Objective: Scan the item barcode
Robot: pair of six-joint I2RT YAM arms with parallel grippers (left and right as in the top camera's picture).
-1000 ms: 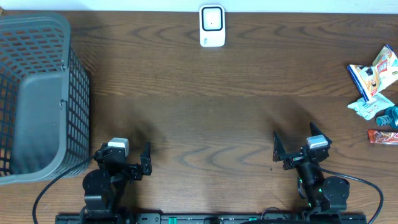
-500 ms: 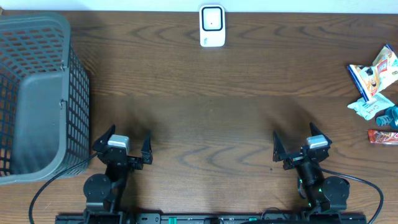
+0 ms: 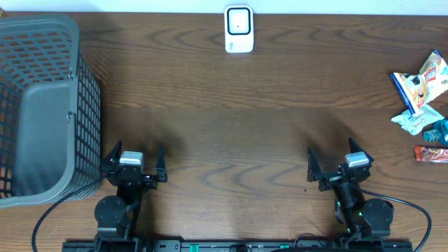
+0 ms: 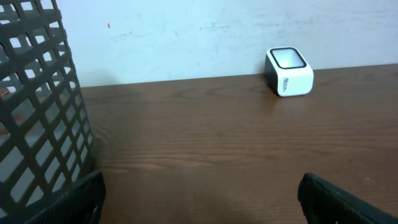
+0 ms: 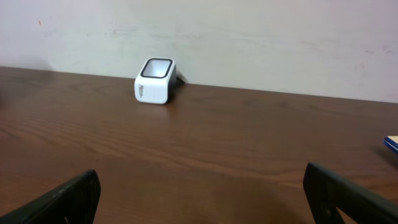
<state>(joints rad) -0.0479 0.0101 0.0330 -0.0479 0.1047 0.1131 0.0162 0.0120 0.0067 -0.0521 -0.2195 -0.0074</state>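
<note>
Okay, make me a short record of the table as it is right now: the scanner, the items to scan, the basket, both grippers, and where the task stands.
scanner: white, at the middle of the far edge of the table
items: snack packets, teal pouch and red bar, grouped at the right edge
basket: grey mesh, at the left edge
left gripper: open, holding nothing, near edge beside the basket
right gripper: open, holding nothing, near edge
task status: no item picked up yet
</note>
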